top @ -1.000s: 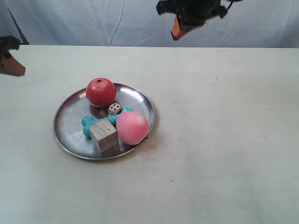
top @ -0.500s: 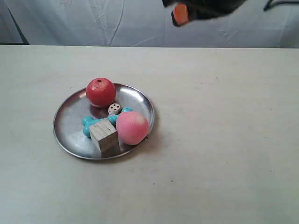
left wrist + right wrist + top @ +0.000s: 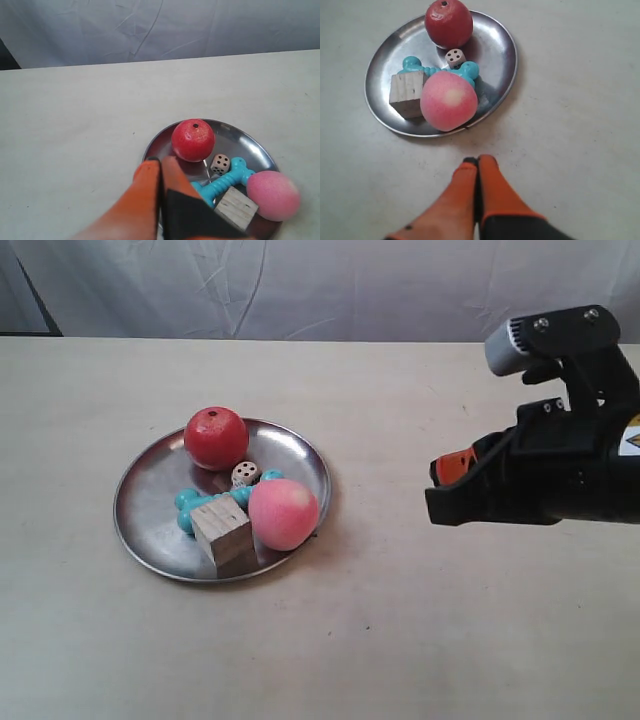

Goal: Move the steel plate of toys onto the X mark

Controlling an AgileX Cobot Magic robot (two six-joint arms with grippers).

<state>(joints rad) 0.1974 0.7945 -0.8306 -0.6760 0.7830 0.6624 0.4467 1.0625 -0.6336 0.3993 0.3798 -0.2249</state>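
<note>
Off to the right of the round shiny steel plate [image 3: 150, 502] hangs the right gripper [image 3: 438, 496], jaws pressed shut on nothing. It should stay shut and draw away from the plate. The left gripper [image 3: 159, 165] is shut and empty too. The plate sits on the pale table [image 3: 450, 640] with bare room all round. I cannot spot the X mark.

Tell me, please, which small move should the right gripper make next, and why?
Probably move the right gripper away to the right, still shut: its orange fingers are pressed together, clear of the round shiny steel plate, so it has no hold on the raised rim near the pink foam ball.
</note>
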